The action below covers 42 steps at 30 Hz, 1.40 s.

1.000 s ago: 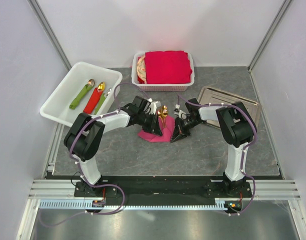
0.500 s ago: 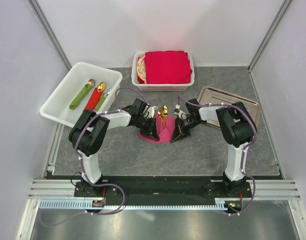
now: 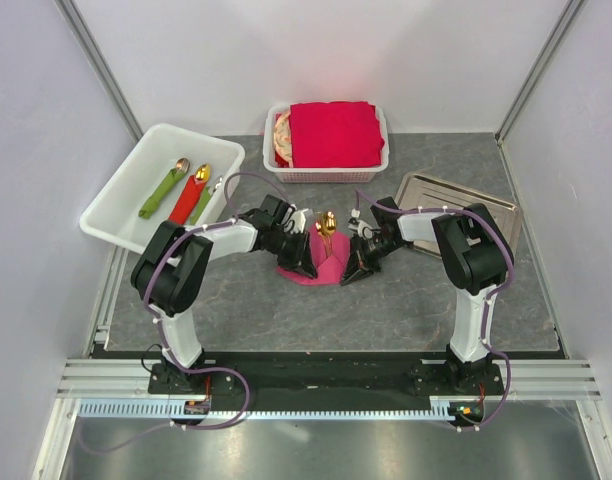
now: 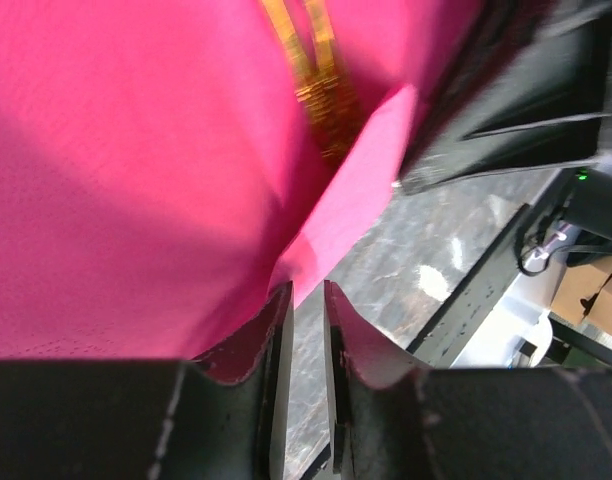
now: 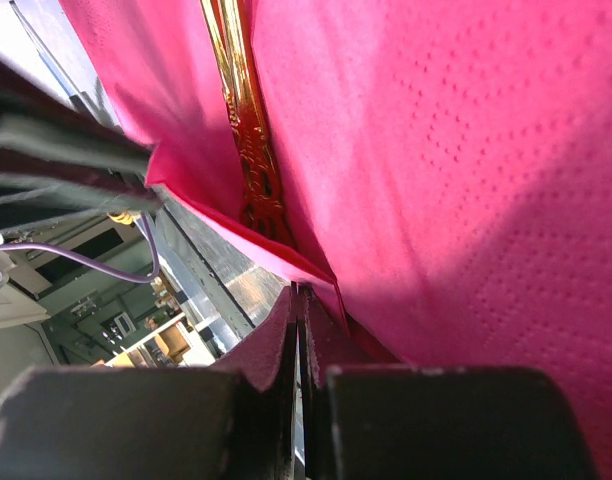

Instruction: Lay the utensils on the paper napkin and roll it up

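Right jaws: pressed together, pinching the lifted edge of the pink napkin [image 3: 324, 266]. Left jaws: slightly parted at the opposite edge, nothing between them. Gold cutlery [image 3: 327, 222]: lying in the napkin's fold, mid-desk [image 3: 416, 300].

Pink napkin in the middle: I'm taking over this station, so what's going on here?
Both arms are working the napkin, which has the gold utensils lying on it. The right gripper is shut on one edge. The left gripper sits at the opposite edge, jaws slightly apart, gripping nothing. The napkin isn't rolled yet.
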Available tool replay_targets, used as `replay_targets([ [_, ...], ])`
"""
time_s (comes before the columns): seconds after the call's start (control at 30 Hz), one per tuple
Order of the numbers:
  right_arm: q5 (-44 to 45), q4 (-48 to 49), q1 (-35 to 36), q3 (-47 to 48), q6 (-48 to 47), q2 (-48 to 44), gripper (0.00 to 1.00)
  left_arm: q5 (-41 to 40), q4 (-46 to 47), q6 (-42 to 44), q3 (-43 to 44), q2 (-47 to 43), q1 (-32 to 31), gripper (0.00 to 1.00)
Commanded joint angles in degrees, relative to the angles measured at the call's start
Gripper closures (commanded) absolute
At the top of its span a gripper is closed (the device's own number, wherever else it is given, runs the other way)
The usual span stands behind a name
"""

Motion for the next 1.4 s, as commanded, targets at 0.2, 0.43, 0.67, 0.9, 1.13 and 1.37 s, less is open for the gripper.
replay_targets([
  [0.2, 2.6, 0.4, -0.3, -1.2, -1.0, 0.8, 0.96, 2.4, 7.7, -2.2, 4.1, -0.3, -2.4, 0.74],
  [0.43, 2.2, 0.3, -0.3, -1.4, -1.1, -0.1, 0.96, -1.6, 8.2, -2.9, 4.0, 3.0, -1.6, 0.78],
  [0.67, 1.4, 0.2, -0.2, -1.4, -1.0, -0.7, 0.95, -2.3, 7.3, -2.5, 4.2, 4.6, -1.3, 0.82],
  [0.9, -1.5, 1.3, 0.3, 0.2, 0.9, -4.3, 0.92, -3.0, 5.7, -2.0, 4.7, 6.3, -1.3, 0.88],
  [1.13, -1.0, 2.6, 0.2, 3.4, 3.4, -4.5, 0.92, -3.4, 4.8, -1.3, 5.2, 6.6, -1.3, 0.90],
  [1.37, 1.8, 2.6, 0.3, 4.2, 2.5, -1.3, 0.94, -3.6, 4.5, -0.8, 5.3, 6.5, -1.3, 0.91],
])
